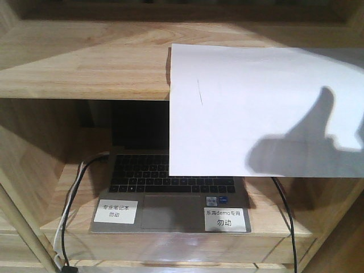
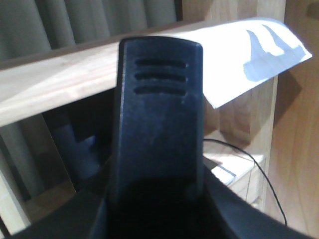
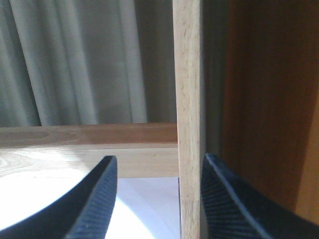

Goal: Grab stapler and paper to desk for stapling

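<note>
The white paper (image 1: 256, 108) lies on the light wooden shelf board (image 1: 85, 62), its front half drooping over the edge; a gripper's shadow falls on it. In the left wrist view the paper (image 2: 249, 55) curls off the shelf at upper right. My left gripper (image 2: 157, 199) is shut on a black ridged body, the stapler (image 2: 159, 109), which stands up between the jaws and blocks the middle of that view. My right gripper (image 3: 157, 199) is open just above the paper (image 3: 149, 209), with the shelf's upright post (image 3: 188, 99) between its fingers. The desk is out of view.
An open laptop (image 1: 170, 187) with two white printed labels (image 1: 115, 212) sits in the compartment under the paper. Cables (image 1: 74, 193) hang at its left and a black cable (image 1: 284, 210) at its right. Grey curtains (image 3: 75, 59) hang behind the shelf unit.
</note>
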Available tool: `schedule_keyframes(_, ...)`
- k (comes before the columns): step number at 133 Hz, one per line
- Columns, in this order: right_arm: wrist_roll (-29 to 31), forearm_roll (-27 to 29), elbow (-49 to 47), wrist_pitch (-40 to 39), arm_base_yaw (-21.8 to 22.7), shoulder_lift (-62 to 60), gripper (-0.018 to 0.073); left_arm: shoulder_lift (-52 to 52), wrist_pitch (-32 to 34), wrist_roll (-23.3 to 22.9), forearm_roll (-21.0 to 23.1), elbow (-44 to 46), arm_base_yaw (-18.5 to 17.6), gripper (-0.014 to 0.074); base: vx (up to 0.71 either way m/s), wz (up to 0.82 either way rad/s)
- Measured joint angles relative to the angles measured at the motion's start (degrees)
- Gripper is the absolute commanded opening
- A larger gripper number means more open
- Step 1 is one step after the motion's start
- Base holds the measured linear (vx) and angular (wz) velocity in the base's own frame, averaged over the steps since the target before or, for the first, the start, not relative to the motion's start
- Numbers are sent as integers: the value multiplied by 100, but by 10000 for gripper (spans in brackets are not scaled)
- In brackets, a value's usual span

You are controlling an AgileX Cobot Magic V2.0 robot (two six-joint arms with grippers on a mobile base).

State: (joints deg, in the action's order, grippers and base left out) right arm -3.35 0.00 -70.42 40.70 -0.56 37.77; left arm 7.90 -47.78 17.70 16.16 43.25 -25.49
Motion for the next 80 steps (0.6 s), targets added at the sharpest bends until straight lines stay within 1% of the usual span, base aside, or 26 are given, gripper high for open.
schedule_keyframes(80,0,0,0,0,0,0,363,0,0,0,0,0,0,-6,0,0)
